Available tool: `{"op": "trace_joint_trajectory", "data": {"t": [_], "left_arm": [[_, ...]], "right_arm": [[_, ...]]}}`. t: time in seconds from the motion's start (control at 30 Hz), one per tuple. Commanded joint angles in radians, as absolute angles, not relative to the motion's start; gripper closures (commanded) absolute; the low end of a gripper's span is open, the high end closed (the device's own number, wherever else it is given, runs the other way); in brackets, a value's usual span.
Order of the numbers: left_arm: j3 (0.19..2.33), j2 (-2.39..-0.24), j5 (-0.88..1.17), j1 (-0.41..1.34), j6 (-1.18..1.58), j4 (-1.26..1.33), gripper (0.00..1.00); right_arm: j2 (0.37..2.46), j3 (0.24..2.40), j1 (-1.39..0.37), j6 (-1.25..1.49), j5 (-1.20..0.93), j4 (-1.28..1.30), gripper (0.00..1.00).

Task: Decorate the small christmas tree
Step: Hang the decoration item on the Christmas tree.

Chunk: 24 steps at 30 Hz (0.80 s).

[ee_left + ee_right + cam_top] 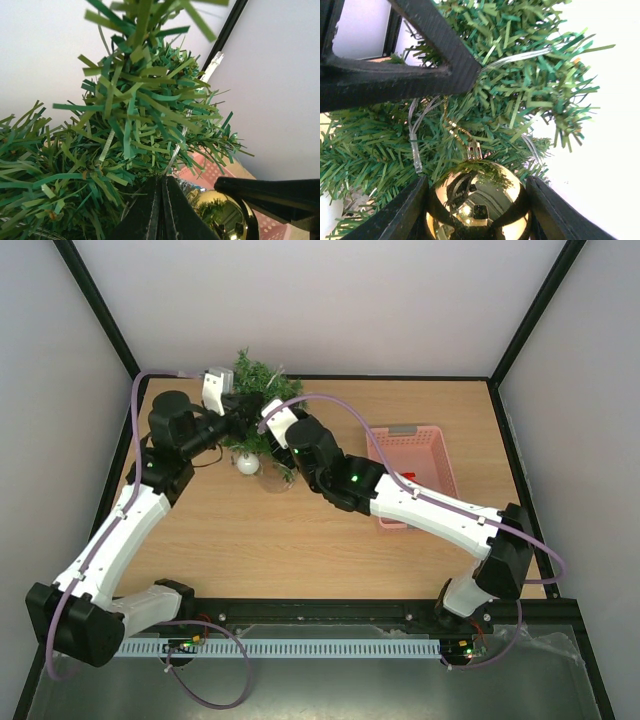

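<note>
Green needles of the small christmas tree (262, 390), standing at the counter's (300, 540) back, left of centre, surround the left jaws, pinched fully together. The right jaws, half spread, clamp a gold bauble (475, 200) under its branches.

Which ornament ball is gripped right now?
The gold ball, held in the right gripper at the tree; the white ball by the tree's foot has no gripper on it.

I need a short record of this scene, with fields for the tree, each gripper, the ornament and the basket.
tree: small christmas tree, upright, both grippers at it
left gripper: shut among the tree branches
right gripper: shut on the ornament
ornament: gold ball, close under the branches
basket: pink basket, right of the tree, apart from it
</note>
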State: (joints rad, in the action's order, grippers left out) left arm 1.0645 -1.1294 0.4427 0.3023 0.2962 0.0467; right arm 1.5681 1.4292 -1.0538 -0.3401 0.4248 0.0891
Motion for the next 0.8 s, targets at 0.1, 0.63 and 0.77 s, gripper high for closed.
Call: {"op": "trace_joint_trajectory", "data": {"t": [0.1, 0.63, 0.77], "left_arm": [[1.106, -1.106, 0.461, 0.298, 0.336, 0.030, 0.98], [1.117, -1.044, 0.491, 0.299, 0.436, -0.038, 0.98], [1.106, -1.039, 0.480, 0.299, 0.440, -0.029, 0.98]], "right_arm": [[1.533, 1.461, -1.050, -0.331, 0.433, 0.079, 0.62], [1.492, 1.394, -1.050, -0.293, 0.374, 0.056, 0.62], [1.482, 1.390, -1.050, -0.290, 0.372, 0.032, 0.62]]}}
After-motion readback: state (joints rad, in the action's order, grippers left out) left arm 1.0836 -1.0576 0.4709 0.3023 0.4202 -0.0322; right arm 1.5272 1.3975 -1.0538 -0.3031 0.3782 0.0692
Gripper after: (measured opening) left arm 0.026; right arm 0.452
